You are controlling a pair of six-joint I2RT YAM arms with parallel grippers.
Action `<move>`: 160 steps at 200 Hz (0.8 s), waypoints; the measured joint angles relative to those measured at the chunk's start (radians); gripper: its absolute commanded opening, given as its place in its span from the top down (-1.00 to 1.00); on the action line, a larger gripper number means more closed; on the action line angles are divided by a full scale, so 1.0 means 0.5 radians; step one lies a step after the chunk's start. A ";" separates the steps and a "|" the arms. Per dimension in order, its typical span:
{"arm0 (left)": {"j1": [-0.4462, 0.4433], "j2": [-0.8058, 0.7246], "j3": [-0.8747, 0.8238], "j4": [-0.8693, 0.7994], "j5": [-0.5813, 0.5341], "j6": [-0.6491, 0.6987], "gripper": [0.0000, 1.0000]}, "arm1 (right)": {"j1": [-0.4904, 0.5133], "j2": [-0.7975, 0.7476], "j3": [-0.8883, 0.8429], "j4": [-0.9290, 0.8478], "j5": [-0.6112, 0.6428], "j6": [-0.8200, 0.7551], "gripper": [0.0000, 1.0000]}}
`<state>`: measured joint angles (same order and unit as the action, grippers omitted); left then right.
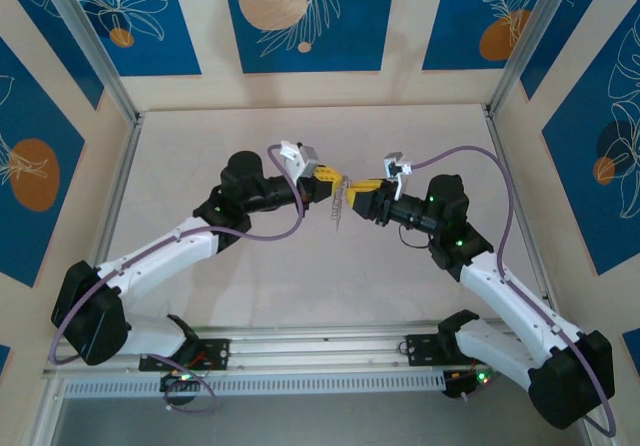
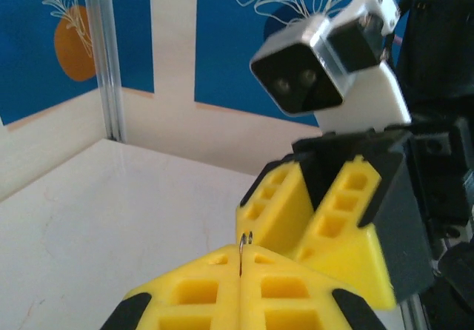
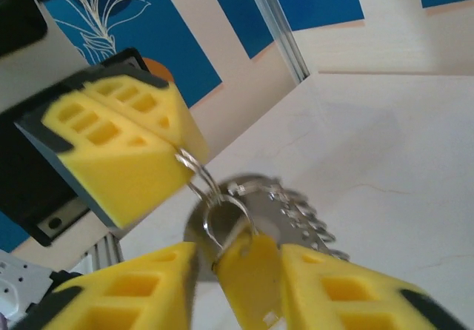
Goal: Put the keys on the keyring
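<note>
Top external view: the two arms are seen reaching inward over the pale desk [image 1: 300, 286], and the left claw [image 1: 326, 178] and the right claw [image 1: 361, 192] are brought tip to tip above its middle. Between and just below the two tips the keys [image 1: 337, 209] are seen as a short silvery string hanging down, held clear of the desk. From the left wrist, the left claw's yellow fingers are seen pressed flat together, and a thin grey wire is pinched upright in the seam between them. From the right wrist, that wire is shown to be the keyring [image 3: 189, 160], a metal loop clamped at the very tip of the left claw and curving down towards the right claw. The keys are strung in a jagged row just beside the loop, on its right, blurred by closeness; whether they are threaded onto the keyring itself cannot be told. The right claw's own fingers [image 3: 133, 293] are seen standing apart at the bottom of its view, with a small yellow piece [image 3: 248, 271] and the lower end of the metal loops lying in the gap between them; whether either finger touches these cannot be told.
</note>
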<state>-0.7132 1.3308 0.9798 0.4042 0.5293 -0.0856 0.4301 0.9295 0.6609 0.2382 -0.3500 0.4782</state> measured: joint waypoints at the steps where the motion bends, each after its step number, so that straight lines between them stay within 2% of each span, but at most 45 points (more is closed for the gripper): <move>1: 0.000 0.000 0.000 0.003 -0.001 -0.005 1.00 | -0.003 -0.002 -0.003 0.001 -0.002 -0.002 0.14; 56: -0.002 0.000 0.000 0.121 -0.021 -0.119 1.00 | -0.226 -0.217 -0.107 0.008 -0.067 0.169 0.00; 95: -0.002 0.014 -0.006 0.217 -0.018 -0.235 1.00 | -0.237 -0.256 -0.107 0.077 -0.095 0.256 -0.13; 160: 0.001 0.138 -0.053 0.529 0.043 -0.549 1.00 | -0.237 -0.188 -0.107 0.254 -0.126 0.377 -0.17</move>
<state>-0.7128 1.3998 0.9531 0.6689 0.5507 -0.3603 0.3119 0.8356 0.6075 0.3653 -0.4129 0.6666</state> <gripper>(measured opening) 0.047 0.581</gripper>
